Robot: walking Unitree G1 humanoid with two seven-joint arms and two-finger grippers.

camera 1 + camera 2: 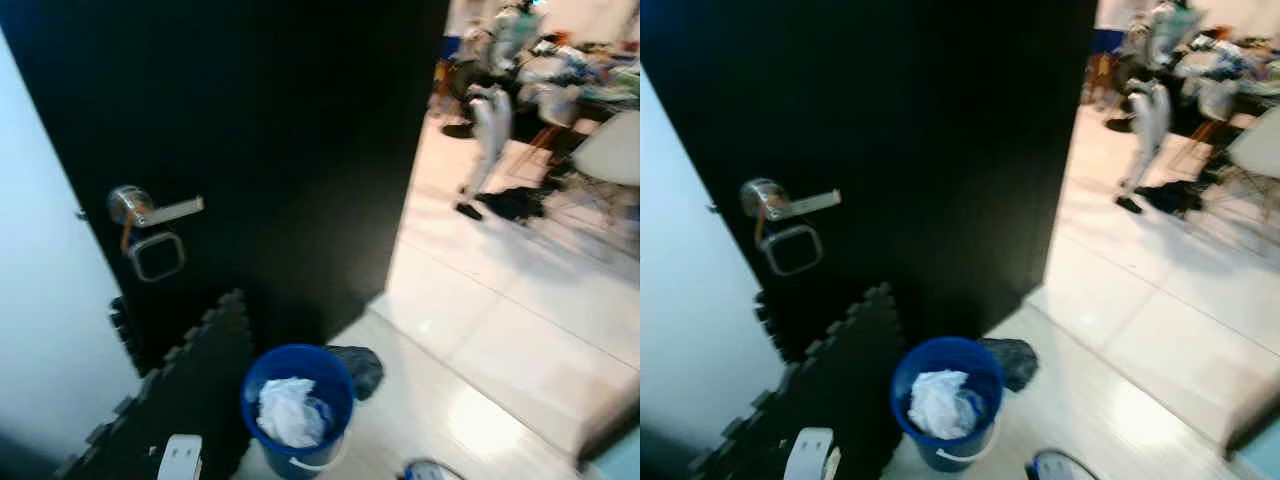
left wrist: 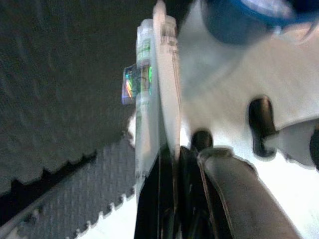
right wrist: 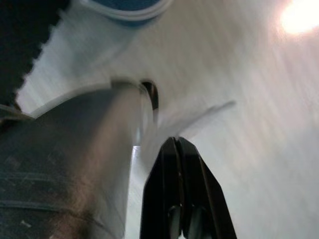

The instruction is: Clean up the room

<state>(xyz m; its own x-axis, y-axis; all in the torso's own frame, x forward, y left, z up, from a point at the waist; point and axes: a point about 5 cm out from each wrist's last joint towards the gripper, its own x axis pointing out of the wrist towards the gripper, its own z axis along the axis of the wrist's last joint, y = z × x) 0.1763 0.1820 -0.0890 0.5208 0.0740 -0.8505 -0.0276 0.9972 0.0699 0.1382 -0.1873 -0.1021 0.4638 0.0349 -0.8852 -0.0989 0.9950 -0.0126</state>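
Blue and low in the frame, the bucket [image 1: 297, 409] of white crumpled paper [image 1: 290, 411] is seen beside the black foam mat [image 1: 190, 385], open pale floor [image 1: 500, 330] at right; a thin white item [image 2: 155, 94] is clamped by the left gripper [image 2: 167, 149], the right gripper [image 3: 179, 149] pressed together.
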